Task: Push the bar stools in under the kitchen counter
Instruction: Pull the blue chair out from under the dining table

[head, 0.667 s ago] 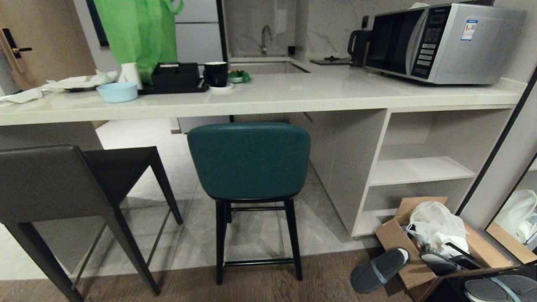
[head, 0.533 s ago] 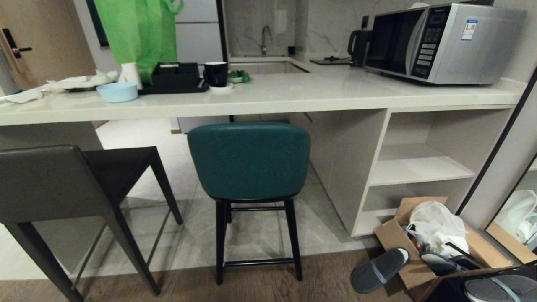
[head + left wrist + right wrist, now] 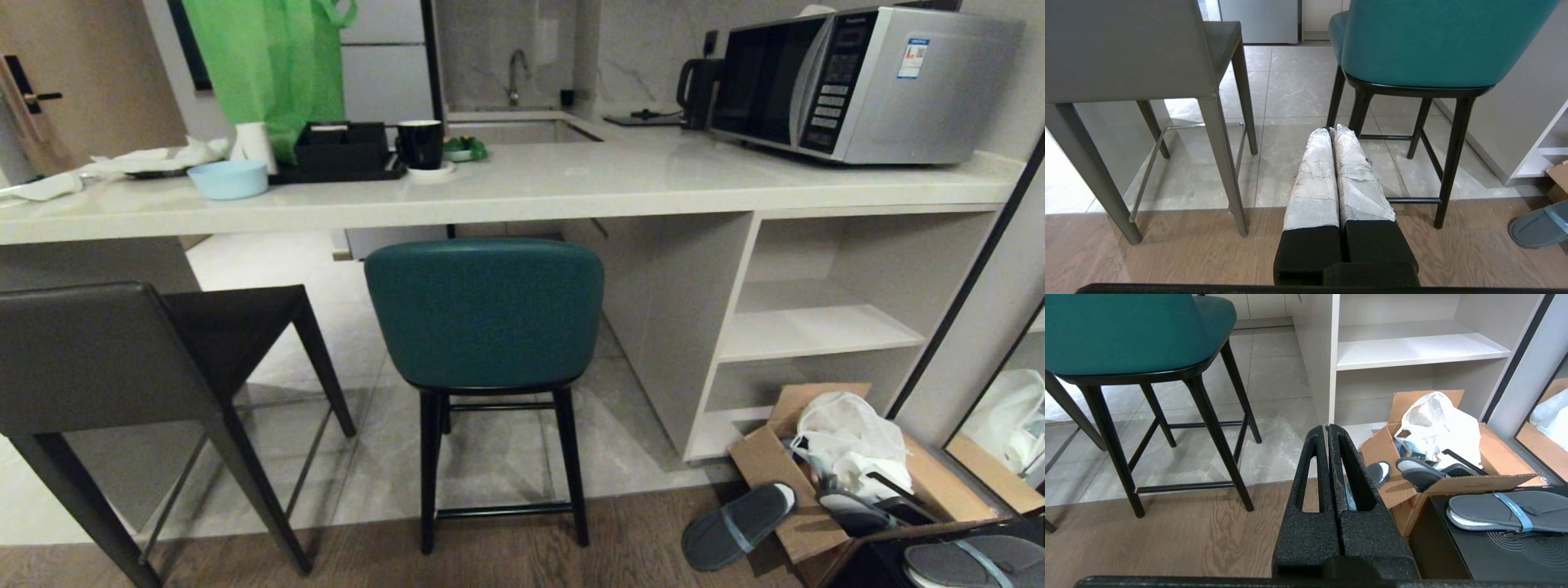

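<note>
Head view shows nothing changed from the earlier frames: the teal padded stool with thin black legs (image 3: 483,314) stands mid-frame, its back just short of the off-white speckled stone counter (image 3: 522,200), and the dark grey leather square-backed stool (image 3: 106,359) sits lower left (both still out). No pushing has begun. Left pincer (image 3: 1331,130) and right pincer (image 3: 1327,426) are closed, empty, pointing forward.

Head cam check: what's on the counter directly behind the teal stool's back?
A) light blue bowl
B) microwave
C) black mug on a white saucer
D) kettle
C. The black mug on its saucer stands on the counter just above the teal stool; the bowl sits further left, the microwave and kettle far right.
</note>
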`<state>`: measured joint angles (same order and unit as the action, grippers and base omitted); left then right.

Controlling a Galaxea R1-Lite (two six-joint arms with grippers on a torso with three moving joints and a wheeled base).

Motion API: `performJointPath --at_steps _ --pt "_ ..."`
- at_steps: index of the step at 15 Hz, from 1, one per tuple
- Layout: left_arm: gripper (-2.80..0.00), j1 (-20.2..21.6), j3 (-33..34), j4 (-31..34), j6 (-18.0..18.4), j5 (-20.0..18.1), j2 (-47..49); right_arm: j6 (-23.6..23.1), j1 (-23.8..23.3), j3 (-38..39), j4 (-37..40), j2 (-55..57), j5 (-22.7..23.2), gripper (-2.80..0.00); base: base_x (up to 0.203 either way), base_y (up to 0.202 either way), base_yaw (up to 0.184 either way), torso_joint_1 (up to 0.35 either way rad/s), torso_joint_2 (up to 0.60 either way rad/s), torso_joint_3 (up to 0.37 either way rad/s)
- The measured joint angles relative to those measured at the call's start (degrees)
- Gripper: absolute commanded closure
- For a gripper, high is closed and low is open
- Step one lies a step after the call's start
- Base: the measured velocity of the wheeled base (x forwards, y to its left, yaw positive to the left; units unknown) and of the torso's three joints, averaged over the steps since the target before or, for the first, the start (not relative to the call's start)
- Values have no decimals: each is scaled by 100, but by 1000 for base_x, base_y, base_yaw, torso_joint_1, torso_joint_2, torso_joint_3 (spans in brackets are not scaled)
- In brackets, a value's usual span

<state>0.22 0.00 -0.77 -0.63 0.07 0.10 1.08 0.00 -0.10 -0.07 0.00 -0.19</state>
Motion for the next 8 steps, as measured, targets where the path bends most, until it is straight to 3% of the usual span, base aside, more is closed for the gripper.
performJointPath --at_steps 3,8 --pt "0 -1 0 0 -13 2 0 -3 0 0 0 0 -1 0 20 0 1 -1 2 1" --pt "0 -6 0 0 -13 0 0 -1 0 0 2 0 0 0 189 0 1 4 0 4"
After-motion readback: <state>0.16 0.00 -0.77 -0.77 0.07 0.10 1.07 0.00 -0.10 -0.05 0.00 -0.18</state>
